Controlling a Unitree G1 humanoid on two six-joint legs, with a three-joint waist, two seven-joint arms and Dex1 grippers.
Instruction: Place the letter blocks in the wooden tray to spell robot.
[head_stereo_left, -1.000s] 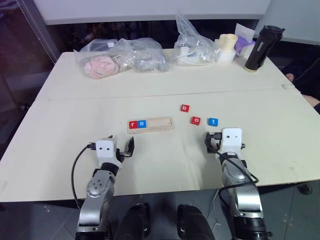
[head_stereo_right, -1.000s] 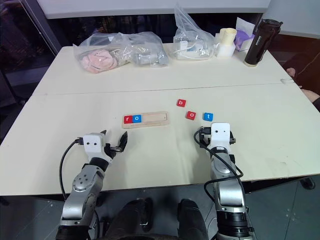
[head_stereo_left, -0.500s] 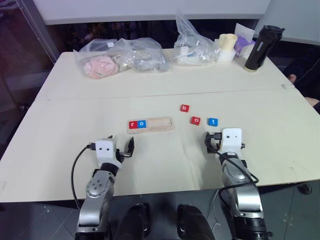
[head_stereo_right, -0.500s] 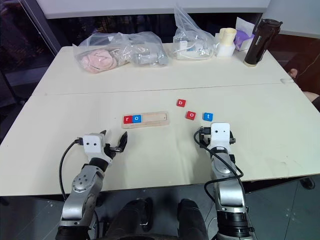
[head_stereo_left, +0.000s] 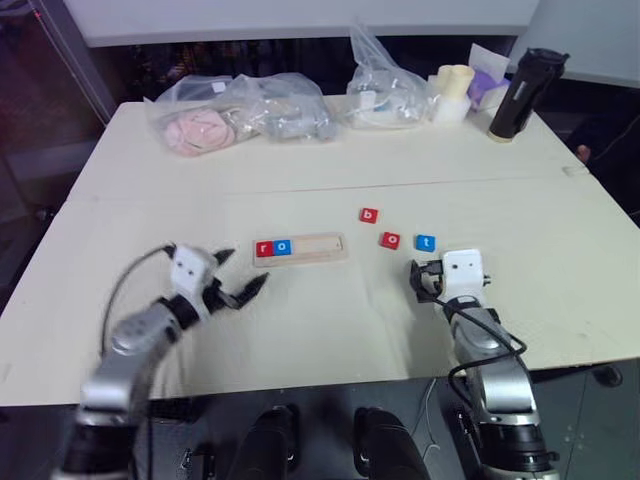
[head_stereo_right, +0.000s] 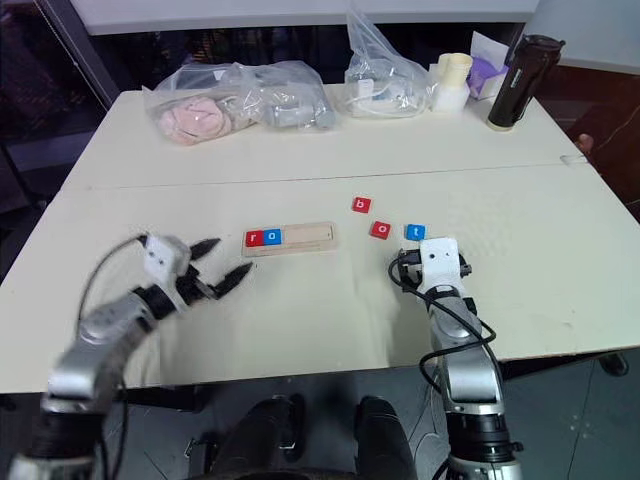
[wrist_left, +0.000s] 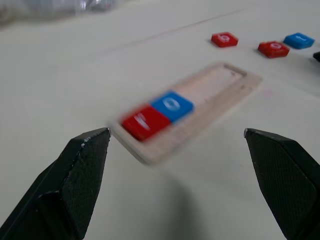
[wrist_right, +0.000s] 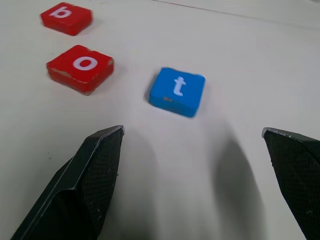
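The wooden tray (head_stereo_left: 322, 247) lies mid-table with a red r block (head_stereo_left: 265, 248) and a blue o block (head_stereo_left: 284, 247) at its left end. Right of the tray, three loose blocks lie on the table: a red b (head_stereo_left: 369, 215), a red o (head_stereo_left: 390, 240) and a blue t (head_stereo_left: 426, 242). My left gripper (head_stereo_left: 240, 274) hovers open and empty near the tray's left end, pointing across toward it; in the left wrist view its fingers frame the tray (wrist_left: 220, 95). My right gripper (wrist_right: 192, 131) is open and empty, just short of the blue t (wrist_right: 177, 91).
Clear plastic bags (head_stereo_left: 240, 115) with soft items and another bag (head_stereo_left: 385, 95) line the far edge, beside a pale cup (head_stereo_left: 452, 95) and a black bottle (head_stereo_left: 520, 95). A seam (head_stereo_left: 330, 190) crosses the table behind the blocks.
My left arm has swung outward and lifted, and its gripper has turned to point right toward the tray. The right gripper has hardly moved. The blocks lie as before.
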